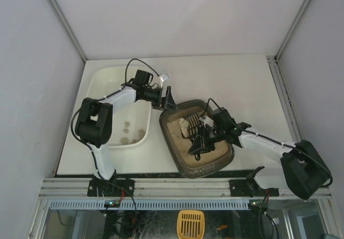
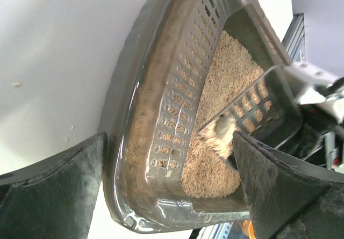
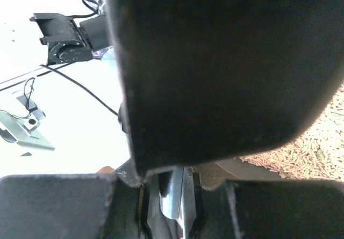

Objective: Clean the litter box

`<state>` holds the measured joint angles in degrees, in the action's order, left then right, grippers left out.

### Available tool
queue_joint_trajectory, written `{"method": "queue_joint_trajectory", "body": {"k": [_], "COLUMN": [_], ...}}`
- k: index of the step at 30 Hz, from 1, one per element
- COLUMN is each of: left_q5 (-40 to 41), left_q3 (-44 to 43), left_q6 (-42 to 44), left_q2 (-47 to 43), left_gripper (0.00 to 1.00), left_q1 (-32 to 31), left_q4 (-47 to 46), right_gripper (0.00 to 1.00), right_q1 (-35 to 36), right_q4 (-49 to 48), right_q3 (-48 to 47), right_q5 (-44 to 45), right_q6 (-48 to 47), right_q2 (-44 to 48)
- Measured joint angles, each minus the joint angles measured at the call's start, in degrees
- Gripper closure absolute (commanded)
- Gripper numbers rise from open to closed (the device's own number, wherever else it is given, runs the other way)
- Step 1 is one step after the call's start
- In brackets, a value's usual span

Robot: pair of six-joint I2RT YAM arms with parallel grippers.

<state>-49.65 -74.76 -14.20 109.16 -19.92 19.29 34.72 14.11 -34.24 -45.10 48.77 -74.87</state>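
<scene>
Ideally, the right tool (image 1: 201, 141), clamped on the scoop (image 2: 258, 110), lifts the pale clump (image 2: 223, 130) slowly, sifting litter through the slots, while the left tool (image 1: 165, 102) straddles the rim (grip unclear) of the litter box (image 1: 200, 172), near the table (image 1: 236, 78) front, long axis running far-left to near-right.

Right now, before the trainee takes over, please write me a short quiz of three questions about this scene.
1. True or false: the left arm's jaws hold the scoop.
2. Where do the small brown lumps lie? A) white tray B) scoop C) floor
3. Fill in: the litter in the litter box is ____ in colour.
Key: 1 false, the right arm's jaws hold it; 2 A; 3 beige.
</scene>
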Motion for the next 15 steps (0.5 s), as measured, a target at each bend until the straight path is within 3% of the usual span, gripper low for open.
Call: {"method": "queue_joint_trajectory", "body": {"k": [9, 15], "left_q5": [1.7, 1.5], "left_q3": [-4.5, -15.3], "left_q6": [9.3, 10.3], "left_q2": [-0.3, 1.0], "left_gripper": [0.0, 0.0], "left_q1": [0.4, 2.2], "left_q4": [11.0, 14.8], "right_gripper": [1.0, 1.0], "right_q1": [-3.3, -3.6], "right_q4": [0.4, -0.7], "right_q3": [0.0, 0.7], "right_q5": [2.5, 2.6], "right_q6": [-1.7, -1.4], "right_q2": [8.7, 11.1]}}
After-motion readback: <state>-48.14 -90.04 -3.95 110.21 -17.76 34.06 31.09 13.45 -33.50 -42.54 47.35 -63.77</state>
